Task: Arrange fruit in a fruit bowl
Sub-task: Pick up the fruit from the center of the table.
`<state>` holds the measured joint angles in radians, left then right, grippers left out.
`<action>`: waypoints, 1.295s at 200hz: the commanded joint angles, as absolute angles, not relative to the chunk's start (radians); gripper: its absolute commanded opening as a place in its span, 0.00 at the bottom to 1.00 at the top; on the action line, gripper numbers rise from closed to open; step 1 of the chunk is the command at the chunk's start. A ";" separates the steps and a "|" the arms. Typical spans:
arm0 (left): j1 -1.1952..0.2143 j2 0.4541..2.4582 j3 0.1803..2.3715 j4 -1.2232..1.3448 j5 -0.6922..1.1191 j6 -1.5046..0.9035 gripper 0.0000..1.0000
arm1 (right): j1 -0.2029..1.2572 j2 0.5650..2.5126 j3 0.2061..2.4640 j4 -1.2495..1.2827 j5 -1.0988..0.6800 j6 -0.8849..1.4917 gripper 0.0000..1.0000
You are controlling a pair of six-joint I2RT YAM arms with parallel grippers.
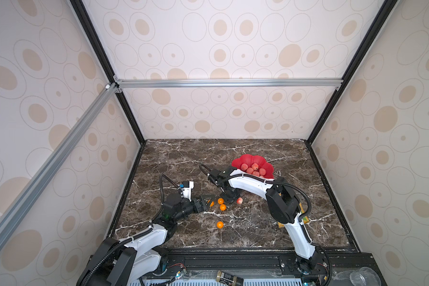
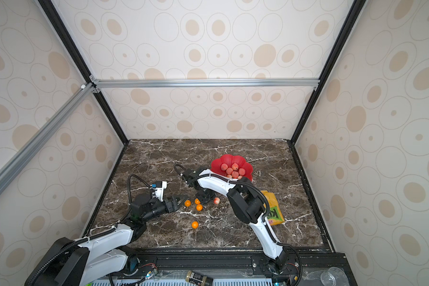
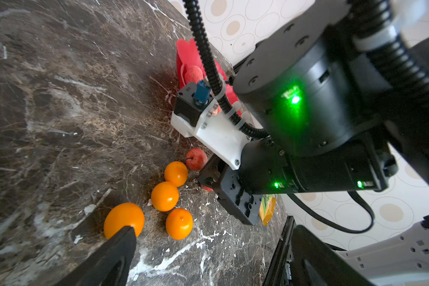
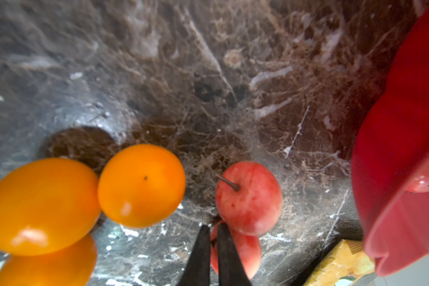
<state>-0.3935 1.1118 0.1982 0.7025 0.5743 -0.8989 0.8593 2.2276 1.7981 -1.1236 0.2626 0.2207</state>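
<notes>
The worktop point(image 1: 178, 158) fills the lower middle of both top views. On it the bowl point(image 1: 239, 161) sits right of centre toward the far edge, already holding a heap of pink fruit point(image 1: 254, 169). Your right gripper point(image 4: 213, 226) is down at the worktop, below and left of the bowl in the top views. Its jaws stand nearly together with only a slit between them. One pink fruit point(image 4: 243, 250) lies right behind the tips, and you cannot tell whether its stem is nipped; another point(image 4: 248, 198) lies just beside it. Your left gripper point(image 2: 182, 202) lies low at centre left with its jaws wide apart and empty. It points right at four loose oranges point(image 1: 223, 207), the nearest at its tips. The oranges seem to suit your left arm and the pink ones your right. The bowl lies up and right of both grippers, nearer the right.
</notes>
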 commanded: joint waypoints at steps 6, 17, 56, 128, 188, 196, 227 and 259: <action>-0.386 1.109 0.221 0.741 0.584 -0.900 0.99 | 0.870 2.246 1.824 -1.158 0.272 0.222 0.08; -0.386 1.110 0.221 0.741 0.584 -0.900 0.99 | 0.870 2.246 1.824 -1.158 0.273 0.224 0.07; -0.386 1.111 0.224 0.742 0.584 -0.899 0.99 | 0.869 2.241 1.824 -1.161 0.278 0.223 0.03; -0.385 1.096 0.240 0.707 0.581 -0.878 0.99 | 0.870 2.202 1.815 -1.167 0.280 0.232 0.00; -0.406 1.103 0.329 0.635 0.583 -0.819 0.99 | 0.867 2.087 1.750 -1.129 0.234 0.259 0.00; -0.416 1.112 0.342 0.634 0.579 -0.815 0.99 | 0.865 2.070 1.739 -1.124 0.231 0.265 0.00; -0.461 1.170 0.401 0.626 0.557 -0.791 0.99 | 0.846 1.999 1.688 -1.099 0.211 0.284 0.00; -0.498 1.243 0.476 0.629 0.546 -0.773 0.99 | 0.799 1.928 1.646 -1.085 0.211 0.288 0.00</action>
<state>-0.4744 1.2041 0.4000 0.6327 0.5583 -0.8131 0.8364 1.9846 1.6756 -1.0832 0.2134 0.2710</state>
